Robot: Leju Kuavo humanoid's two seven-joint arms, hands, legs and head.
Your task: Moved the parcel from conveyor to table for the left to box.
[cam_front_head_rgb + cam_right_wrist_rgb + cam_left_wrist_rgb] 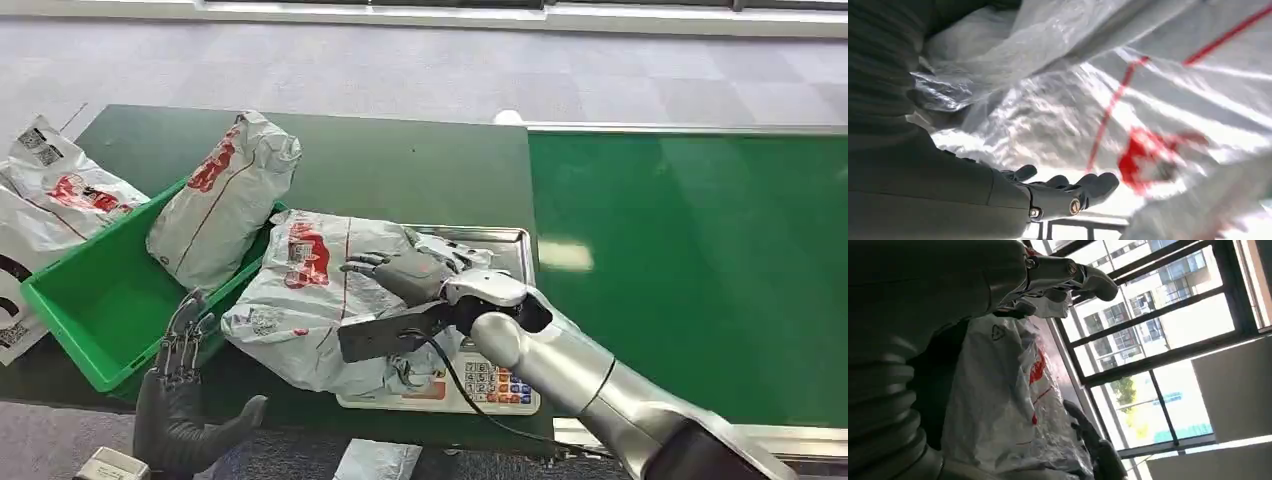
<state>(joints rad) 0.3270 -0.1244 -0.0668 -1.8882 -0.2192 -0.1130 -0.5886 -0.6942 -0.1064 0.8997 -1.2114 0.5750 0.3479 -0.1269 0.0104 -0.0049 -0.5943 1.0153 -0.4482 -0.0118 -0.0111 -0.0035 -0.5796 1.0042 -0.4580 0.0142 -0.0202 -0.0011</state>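
Parcel (310, 300) is lying across the scale (505, 245), just beside the green bin (90, 300). Right hand (405, 272) is moving over the parcel, fingers spread, gripping nothing. Left hand (185, 395) is waiting open below. Suggest lifting right fingers straight off, no dragging.

- The right arm (590, 375) is reaching in from the lower right, silver forearm angled up and to the left, a black cable trailing beneath its wrist.
- The right robot hand (400, 272) is lying at the end of that arm with its fingers (362, 264) stretched out and slightly apart, not curled around anything; in the right wrist view the fingers (1068, 187) are extending flat and side by side.
- The left robot hand (178, 400) is standing low at the left, palm upright, dark fingers (183, 335) pointing upward and close together, thumb (240, 415) splayed toward the right robot hand, holding nothing.
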